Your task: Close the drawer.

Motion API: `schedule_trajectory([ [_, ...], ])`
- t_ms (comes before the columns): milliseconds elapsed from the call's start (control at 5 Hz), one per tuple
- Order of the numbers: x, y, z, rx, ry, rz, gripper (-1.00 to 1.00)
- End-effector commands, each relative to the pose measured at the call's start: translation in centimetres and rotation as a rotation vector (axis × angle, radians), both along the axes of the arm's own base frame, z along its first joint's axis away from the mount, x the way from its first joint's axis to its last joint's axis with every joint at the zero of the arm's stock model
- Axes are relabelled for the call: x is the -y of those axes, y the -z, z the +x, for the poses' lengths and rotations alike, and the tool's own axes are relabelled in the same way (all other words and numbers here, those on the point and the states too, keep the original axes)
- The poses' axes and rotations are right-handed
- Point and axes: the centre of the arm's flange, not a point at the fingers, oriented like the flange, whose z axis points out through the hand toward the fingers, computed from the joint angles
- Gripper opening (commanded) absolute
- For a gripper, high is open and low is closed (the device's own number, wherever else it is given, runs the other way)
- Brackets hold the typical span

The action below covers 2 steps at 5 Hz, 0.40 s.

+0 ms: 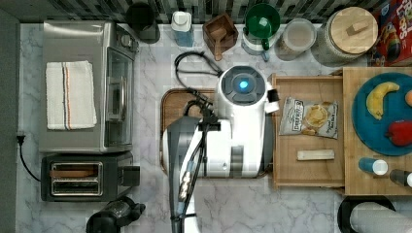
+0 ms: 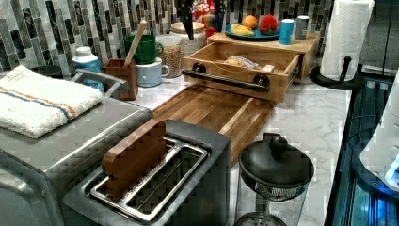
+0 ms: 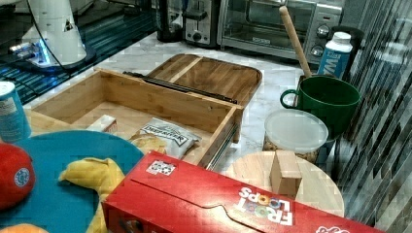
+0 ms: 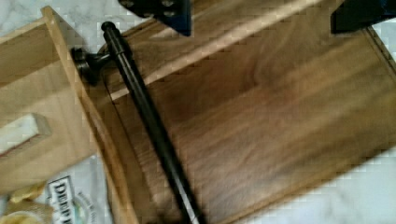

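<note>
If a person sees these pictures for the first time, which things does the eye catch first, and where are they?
The eye falls first on the drawer, pulled open over the dark cutting board, with a chip bag lying inside it. In the top view the white robot arm hangs above the board, at the drawer's black handle. In the right view, a red cereal box lies in the foreground.
</note>
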Motion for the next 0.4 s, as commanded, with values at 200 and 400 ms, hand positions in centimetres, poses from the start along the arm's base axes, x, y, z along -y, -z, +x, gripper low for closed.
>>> schedule_trajectory([
  [200, -7.2, 1.8, -1.6, 0.036, -0.279, -0.014, -1.0],
  [400, -7.0, 5.1, -1.1, 0.013, -0.312, -0.016, -1.0],
])
